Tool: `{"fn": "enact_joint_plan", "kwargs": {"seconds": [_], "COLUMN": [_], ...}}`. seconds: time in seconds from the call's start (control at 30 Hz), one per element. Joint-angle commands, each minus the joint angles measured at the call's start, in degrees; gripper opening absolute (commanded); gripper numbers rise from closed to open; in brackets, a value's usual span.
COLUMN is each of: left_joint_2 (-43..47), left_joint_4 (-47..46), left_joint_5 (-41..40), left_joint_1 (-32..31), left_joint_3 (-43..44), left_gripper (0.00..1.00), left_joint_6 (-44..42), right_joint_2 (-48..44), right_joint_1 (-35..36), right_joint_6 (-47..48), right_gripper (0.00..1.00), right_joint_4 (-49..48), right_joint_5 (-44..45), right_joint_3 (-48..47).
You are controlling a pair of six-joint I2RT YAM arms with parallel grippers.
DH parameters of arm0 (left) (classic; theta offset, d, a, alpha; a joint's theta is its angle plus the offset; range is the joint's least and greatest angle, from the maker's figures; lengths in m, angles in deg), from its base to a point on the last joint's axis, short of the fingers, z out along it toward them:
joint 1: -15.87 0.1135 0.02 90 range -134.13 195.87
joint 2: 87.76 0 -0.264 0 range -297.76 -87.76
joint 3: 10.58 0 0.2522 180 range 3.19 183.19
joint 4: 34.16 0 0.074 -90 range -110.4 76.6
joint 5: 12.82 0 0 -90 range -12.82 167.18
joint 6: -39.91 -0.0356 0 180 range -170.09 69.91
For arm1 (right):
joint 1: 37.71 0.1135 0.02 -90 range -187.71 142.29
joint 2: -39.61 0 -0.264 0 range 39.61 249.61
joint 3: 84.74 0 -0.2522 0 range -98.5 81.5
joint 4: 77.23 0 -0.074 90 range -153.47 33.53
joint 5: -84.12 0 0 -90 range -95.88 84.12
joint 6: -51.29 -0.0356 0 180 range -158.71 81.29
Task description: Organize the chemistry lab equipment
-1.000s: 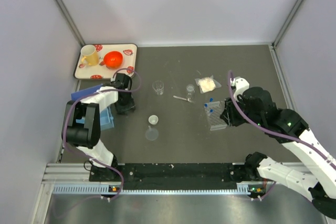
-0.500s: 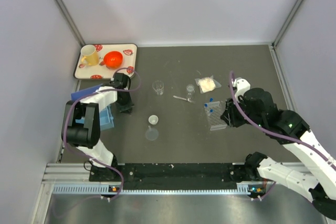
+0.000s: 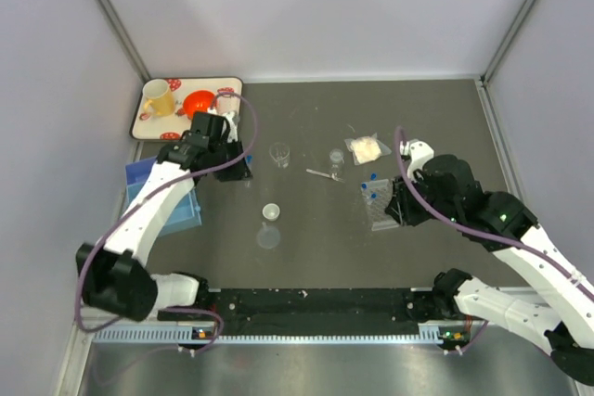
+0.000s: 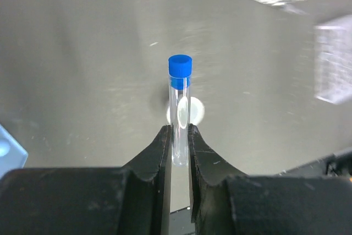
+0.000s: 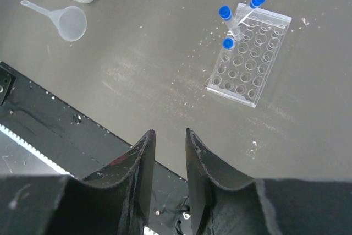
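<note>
My left gripper (image 3: 238,170) is shut on a clear blue-capped tube (image 4: 180,100), held upright above the table left of centre; the jaws (image 4: 177,131) pinch its lower end. A gridded clear tube rack (image 3: 382,207) lies right of centre with three blue-capped tubes (image 5: 224,12) at its far end. My right gripper (image 3: 395,211) hovers over the rack's near side; in its wrist view it (image 5: 169,134) is open and empty, with the rack (image 5: 248,64) ahead. A funnel (image 3: 268,236) and a tiny round cup (image 3: 270,212) sit mid-table. A thin rod (image 3: 320,173) lies farther back.
A small beaker (image 3: 279,153), another tiny cup (image 3: 336,157) and a clear bag (image 3: 368,147) stand at the back middle. A blue bin (image 3: 190,213) sits at the left. A patterned tray (image 3: 227,90) at the back left holds the yellow mug (image 3: 158,99) and the orange-red bowl (image 3: 199,102).
My left arm has swung up and to the right from beside the blue bin, carrying the tube. My right gripper has stayed in place over the rack.
</note>
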Motion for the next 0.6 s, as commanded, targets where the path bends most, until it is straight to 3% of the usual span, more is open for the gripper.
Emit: {"fn": "enact_joint_plan", "kwargs": {"seconds": [0.0,0.23,0.57], "left_joint_2": [7.51,12.43,12.61], "left_joint_4": [7.39,6.62,3.18], "left_joint_5": [8.87,24.24,33.83], "left_joint_1": [-5.26,-12.12,-30.22], "left_joint_3": [7.81,6.94,2.36], "left_gripper": [0.00,0.00,0.00], "left_joint_6": [-6.35,-11.72,-15.41], "right_joint_2": [-0.38,-0.30,1.99], "right_joint_1": [0.43,0.60,1.65], "right_joint_6": [1.00,1.53,-0.58], "right_gripper": [0.31,0.48,0.52], "right_joint_4": [-2.86,-7.33,-21.92], "right_joint_5": [-4.17,-19.89,-47.67], "right_joint_3": [-0.27,0.52,4.65]}}
